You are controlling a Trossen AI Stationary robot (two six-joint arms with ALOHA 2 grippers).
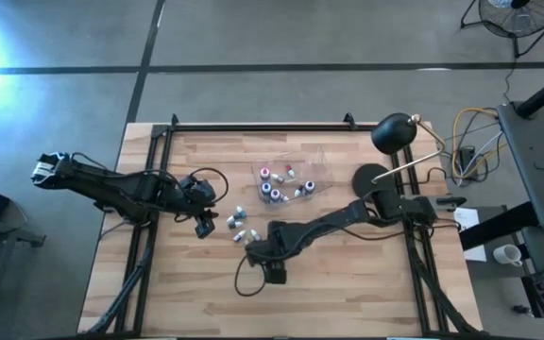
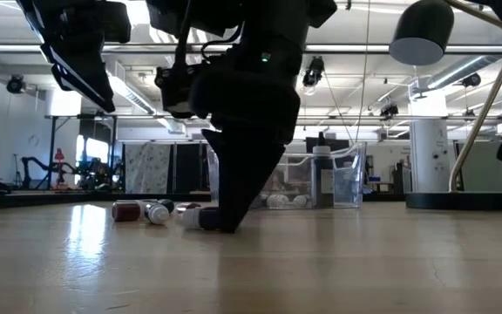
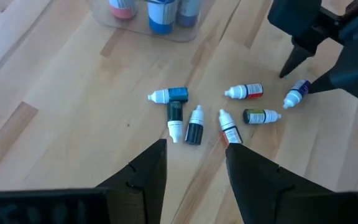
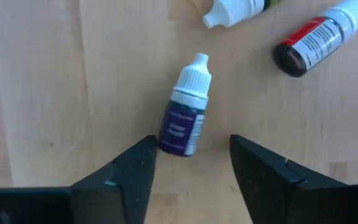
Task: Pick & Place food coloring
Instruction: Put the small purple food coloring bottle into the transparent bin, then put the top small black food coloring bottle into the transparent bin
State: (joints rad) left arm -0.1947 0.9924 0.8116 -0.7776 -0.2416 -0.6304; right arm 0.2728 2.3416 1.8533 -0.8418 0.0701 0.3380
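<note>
From overhead the loose bottles (image 1: 238, 223) on the table (image 1: 348, 293) are too small to tell colours apart, and the right gripper (image 1: 253, 249) covers whichever one sits under it. At table height the right arm's dark bulk blocks the left part of the clear tub (image 2: 338, 179) and part of the bottle row, so how many lie there can't be counted; the lamp (image 2: 421, 30) is cut off at the top edge. In the right wrist view a red-labelled bottle (image 4: 319, 37) and a white-capped one (image 4: 235, 11) both run out of frame, and in the left wrist view the tub's bottles (image 3: 160, 14) are cropped to their lower halves.
</note>
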